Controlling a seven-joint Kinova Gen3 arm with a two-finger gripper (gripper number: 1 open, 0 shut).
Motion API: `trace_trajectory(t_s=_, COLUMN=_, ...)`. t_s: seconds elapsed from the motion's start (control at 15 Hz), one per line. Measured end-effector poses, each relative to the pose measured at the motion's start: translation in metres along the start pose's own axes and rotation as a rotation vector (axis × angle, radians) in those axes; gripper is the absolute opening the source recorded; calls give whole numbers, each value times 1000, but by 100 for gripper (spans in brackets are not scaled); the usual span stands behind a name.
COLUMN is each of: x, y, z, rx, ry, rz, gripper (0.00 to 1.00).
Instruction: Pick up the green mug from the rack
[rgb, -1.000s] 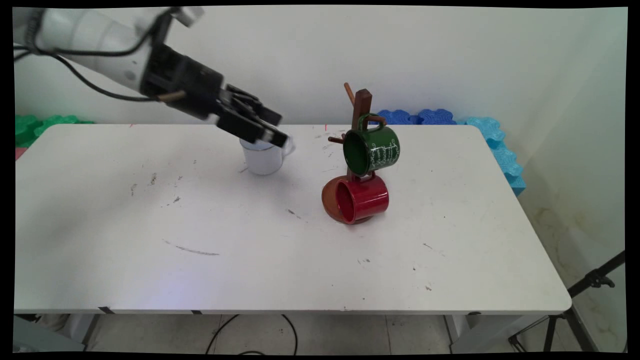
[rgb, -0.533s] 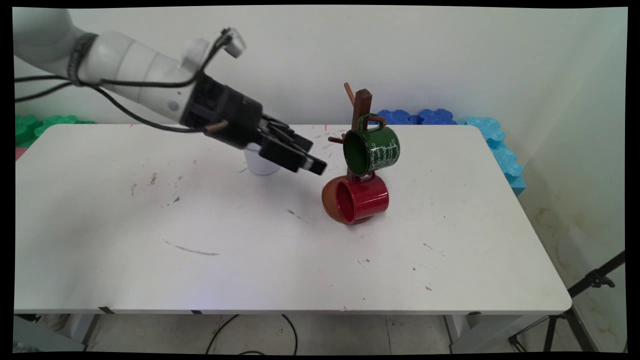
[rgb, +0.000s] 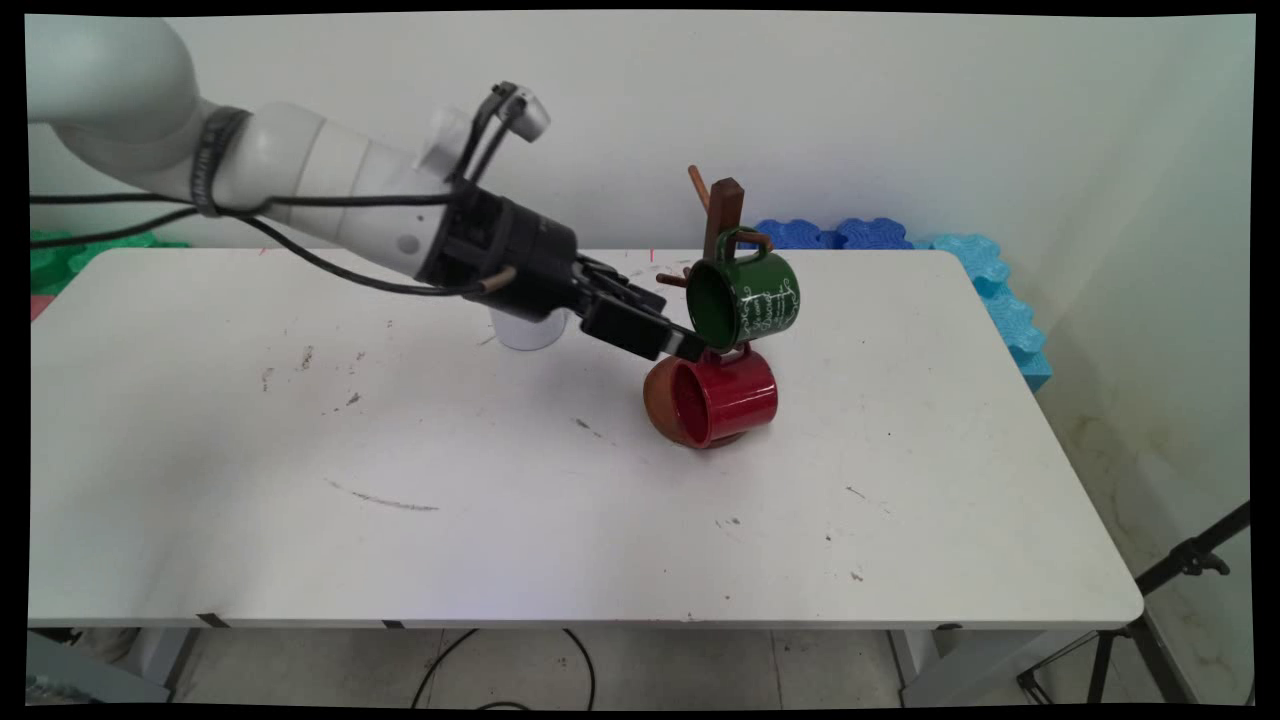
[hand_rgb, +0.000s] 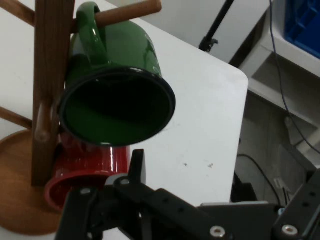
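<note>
Gripper (rgb: 688, 346), finger state indeterminate, sits just left of the green mug (rgb: 745, 298) and red mug (rgb: 722, 394) on the rack (rgb: 722, 215), toward the table's (rgb: 560, 520) far edge.

White arm reaching rightward — tilted down, black hand (rgb: 688, 347) (cables trailing)

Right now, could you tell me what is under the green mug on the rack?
Directly below the green mug hangs a red mug, above the wooden rack's round base. The gripper sits at the red mug's rim, hiding part of it.
</note>
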Motion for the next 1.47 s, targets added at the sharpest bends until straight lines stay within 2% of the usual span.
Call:
trace_trajectory(t_s=0.67, x=2, y=-2, z=54, rx=61, ry=55, rz=-39, gripper=100)
trace_trajectory(t_s=1.47, x=6, y=-4, z=94, rx=74, ry=93, rz=-55, gripper=100)
